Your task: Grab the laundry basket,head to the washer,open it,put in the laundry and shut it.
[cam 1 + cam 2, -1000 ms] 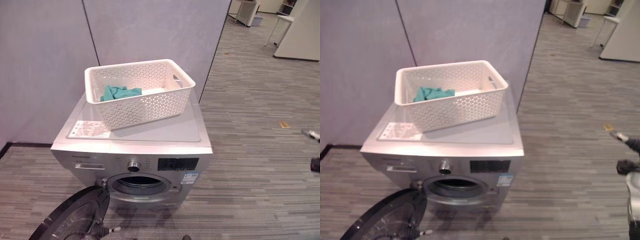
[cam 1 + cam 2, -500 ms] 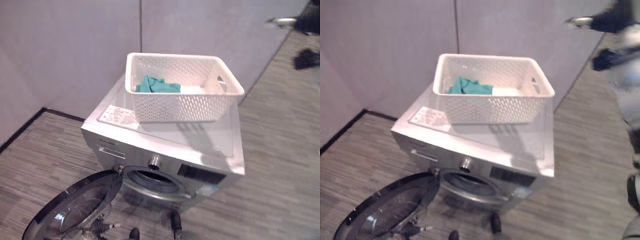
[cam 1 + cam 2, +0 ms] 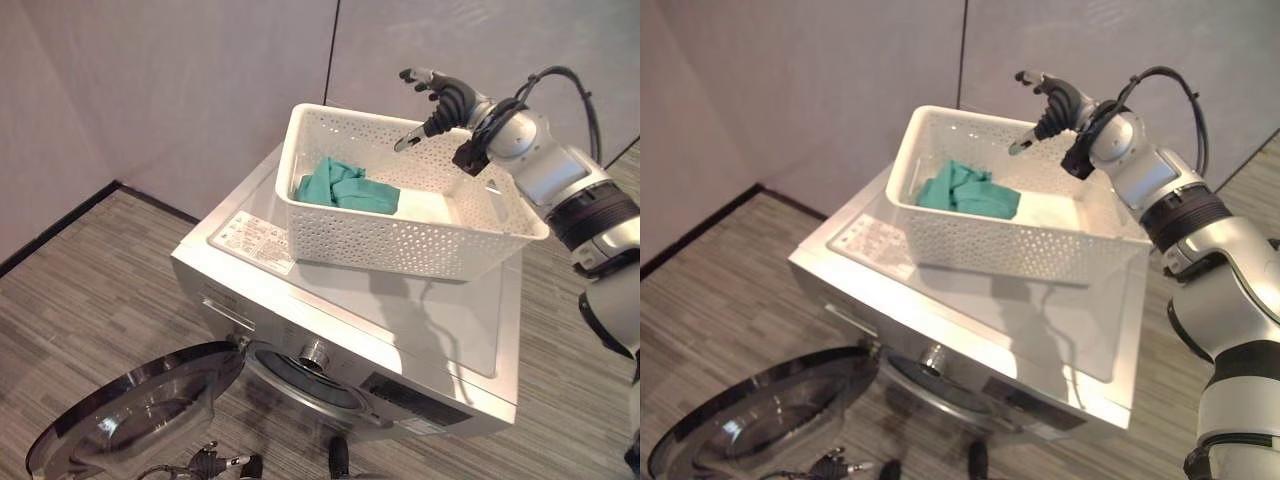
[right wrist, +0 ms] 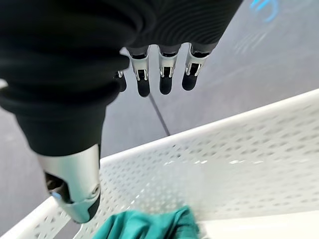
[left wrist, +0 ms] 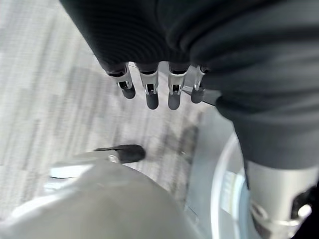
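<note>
Right hand (image 3: 445,98), fingers relaxed and empty, above the far rim of the white basket (image 3: 400,245) on the washer (image 3: 420,320) top; green laundry (image 3: 345,187) below, toward the basket's left end; door (image 3: 140,410) open.

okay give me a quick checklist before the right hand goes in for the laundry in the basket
1. Washer door swung open: ok.
2. Laundry basket resting on the washer top: ok.
3. Teal cloth in the basket, nothing covering it: ok.
4. Right hand above the basket's far side, fingers straight, holding nothing: ok.
5. Right hand over the cloth: not ok, it hangs off to one side.
6. Left hand fingers straight, holding nothing, over the floor: ok.
</note>
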You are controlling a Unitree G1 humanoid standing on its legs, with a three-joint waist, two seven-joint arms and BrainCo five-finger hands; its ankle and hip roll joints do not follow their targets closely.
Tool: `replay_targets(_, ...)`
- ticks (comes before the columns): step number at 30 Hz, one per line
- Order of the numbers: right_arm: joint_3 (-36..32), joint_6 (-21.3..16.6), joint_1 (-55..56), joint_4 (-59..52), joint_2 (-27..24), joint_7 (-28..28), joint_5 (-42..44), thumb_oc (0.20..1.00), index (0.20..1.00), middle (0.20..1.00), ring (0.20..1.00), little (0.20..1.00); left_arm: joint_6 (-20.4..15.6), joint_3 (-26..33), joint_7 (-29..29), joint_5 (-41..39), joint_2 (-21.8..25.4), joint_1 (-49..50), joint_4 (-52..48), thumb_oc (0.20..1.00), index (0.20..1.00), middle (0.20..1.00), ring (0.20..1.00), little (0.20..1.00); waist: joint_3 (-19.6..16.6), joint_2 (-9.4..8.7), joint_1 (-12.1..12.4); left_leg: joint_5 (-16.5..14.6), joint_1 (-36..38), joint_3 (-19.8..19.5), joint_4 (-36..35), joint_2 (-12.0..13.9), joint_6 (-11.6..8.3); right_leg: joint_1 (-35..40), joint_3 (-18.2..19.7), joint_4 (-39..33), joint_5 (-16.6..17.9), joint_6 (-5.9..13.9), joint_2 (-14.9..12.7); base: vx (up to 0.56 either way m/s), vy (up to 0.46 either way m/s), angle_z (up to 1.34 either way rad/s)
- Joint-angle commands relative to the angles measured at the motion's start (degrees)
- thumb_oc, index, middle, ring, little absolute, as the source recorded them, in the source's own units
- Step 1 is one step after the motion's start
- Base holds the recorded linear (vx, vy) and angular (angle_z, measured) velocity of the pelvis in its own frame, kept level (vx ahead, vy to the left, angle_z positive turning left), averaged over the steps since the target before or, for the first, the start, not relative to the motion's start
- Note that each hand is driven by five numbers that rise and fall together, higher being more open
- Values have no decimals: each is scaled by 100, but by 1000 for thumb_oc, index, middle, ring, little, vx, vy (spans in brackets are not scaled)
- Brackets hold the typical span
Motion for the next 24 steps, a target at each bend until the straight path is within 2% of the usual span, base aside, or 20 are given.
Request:
replay_targets(1, 68, -30, -761, -181, -578, 43, 89, 1000, 1000, 1000, 1000, 1000, -10, -85, 141, -102, 149, -261, 260, 1000, 1000, 1000, 1000, 1000, 325, 51, 132, -253, 206, 89, -22, 194, 102, -305, -51, 544, -609, 360, -259, -30, -37, 29)
replay_targets(5, 224, -46, -743, -508, -907, 147, 89, 1000, 1000, 1000, 1000, 1000, 20, 76, 122, -136, 184, -200, 386, 1000, 1000, 1000, 1000, 1000, 397, 24, 133, -199, 110, 77, -23, 238, 52, -361, -106, 585, -658, 334, -236, -6, -30, 11)
replay_targets(7, 427, -95, -702, -1041, -1292, 277, 90, 1000, 1000, 1000, 1000, 1000, 63, 206, 102, -105, 219, -156, 525, 1000, 1000, 1000, 1000, 1000, 443, -14, 109, -166, 85, 87, -47, 300, -1, -384, -130, 606, -714, 311, -202, 15, -43, 12)
replay_targets(10, 473, -115, -521, -1501, -1484, 398, 164, 1000, 1000, 1000, 1000, 1000, 100, 294, 142, -4, 233, -141, 631, 1000, 1000, 1000, 1000, 1000, 465, -46, 104, -143, 68, 82, -63, 351, -39, -382, -145, 611, -762, 297, -174, 24, -49, 3)
replay_targets(18, 681, -36, -506, -1167, -1277, 458, -107, 1000, 1000, 1000, 1000, 1000, 18, 95, 155, -196, 212, -349, 350, 1000, 1000, 1000, 1000, 1000, 669, -71, 183, -30, -132, -28, -74, 446, -99, -502, -210, 628, -797, 258, -120, -10, -36, 0)
replay_targets(24, 941, 87, -579, -679, -1075, 512, -432, 1000, 1000, 1000, 1000, 1000, -2, -80, 147, -445, 202, -457, 187, 1000, 1000, 1000, 1000, 1000, 843, -163, 241, 46, -320, -110, -74, 532, -148, -613, -297, 656, -843, 197, -27, -2, -61, 15)
